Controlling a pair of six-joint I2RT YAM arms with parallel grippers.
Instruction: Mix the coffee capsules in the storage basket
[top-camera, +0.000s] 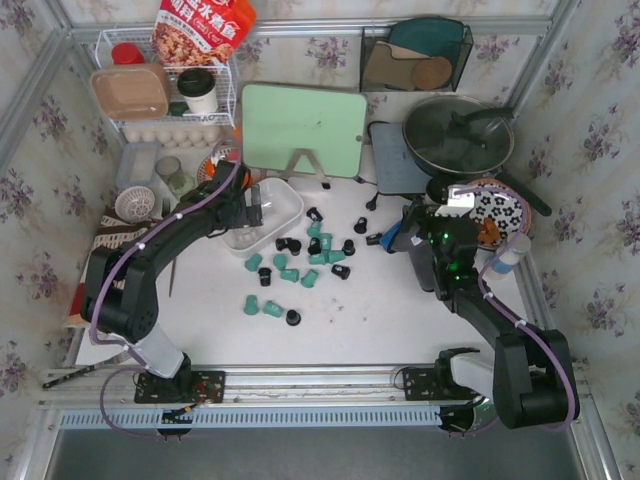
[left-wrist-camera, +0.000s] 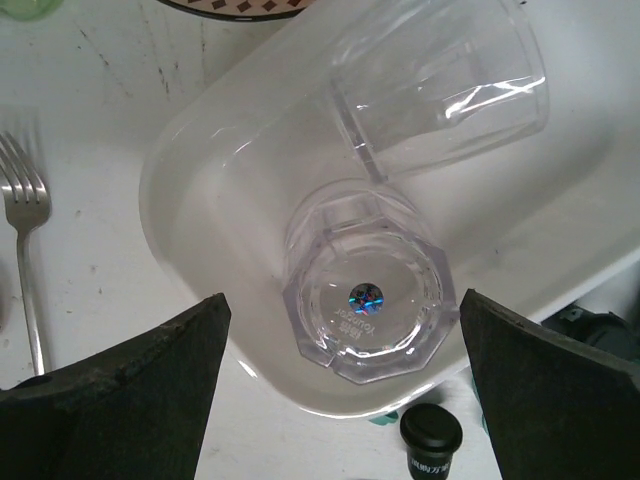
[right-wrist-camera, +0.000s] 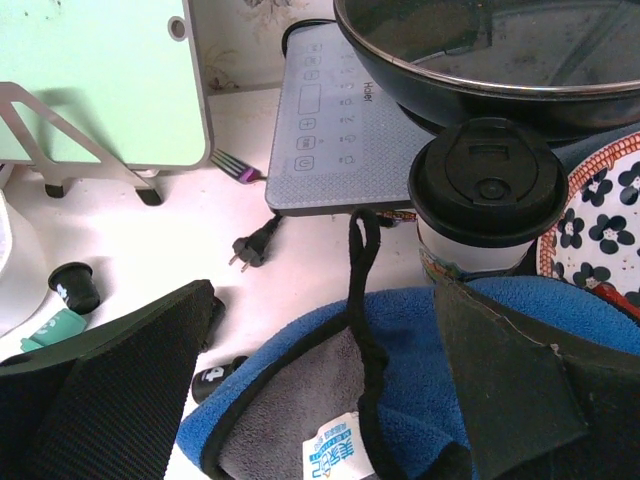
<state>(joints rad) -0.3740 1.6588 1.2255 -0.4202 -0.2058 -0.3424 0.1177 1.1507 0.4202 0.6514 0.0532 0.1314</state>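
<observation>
L hand (left-wrist-camera: 342, 298) wide over storage basket (left-wrist-camera: 190, 165) near rim; coffee capsules (top-camera: 325, 256) scattered outside.

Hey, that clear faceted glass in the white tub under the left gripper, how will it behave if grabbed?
The faceted glass looks glossy and smooth, so probably slippery in a pinch. Its thick base suggests rigid, fairly heavy, perhaps breakable. It seems to touch a second clear cup in the storage basket, so pushing may shift both.

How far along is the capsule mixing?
Done: nothing visible. Capsules lie scattered on the table, outside the basket, which holds two clear cups. In hand: nothing; left claw open over the basket, right claw open over a blue cloth. Left: everything.
</observation>
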